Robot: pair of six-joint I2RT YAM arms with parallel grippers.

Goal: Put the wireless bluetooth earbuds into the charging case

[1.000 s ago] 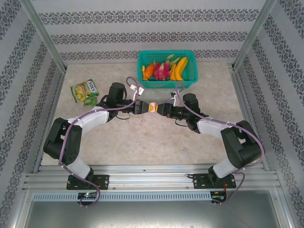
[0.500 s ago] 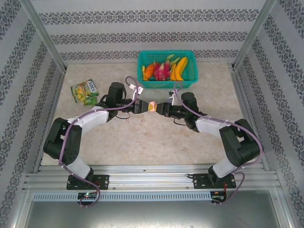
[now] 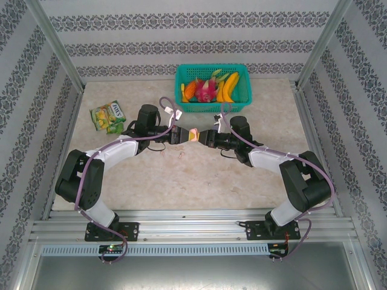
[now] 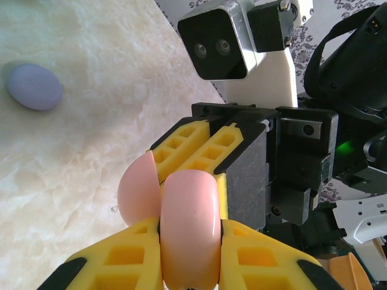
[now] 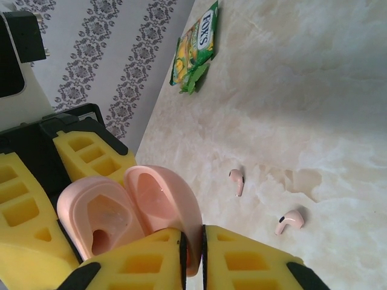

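Pink charging case [image 5: 154, 202], hinged open, is pinched on either side by the left gripper [image 4: 188, 241] and the right gripper [image 5: 193, 251] above the table [image 5: 314, 90]. Two pink earbuds [image 5: 237, 181] lie loose below. Next, probably, one gripper lets go to fetch a bud

The left gripper [image 3: 184, 135] and the right gripper [image 3: 202, 137] are seen tip to tip at the centre of the frame, and a pink case [image 3: 193, 133] is gripped between them above the marbled table [image 3: 181, 181]. A teal basket [image 3: 208, 107] of fruit [image 3: 205, 89] is set at upper centre, and a green snack packet [image 3: 107, 116] is laid at centre left.
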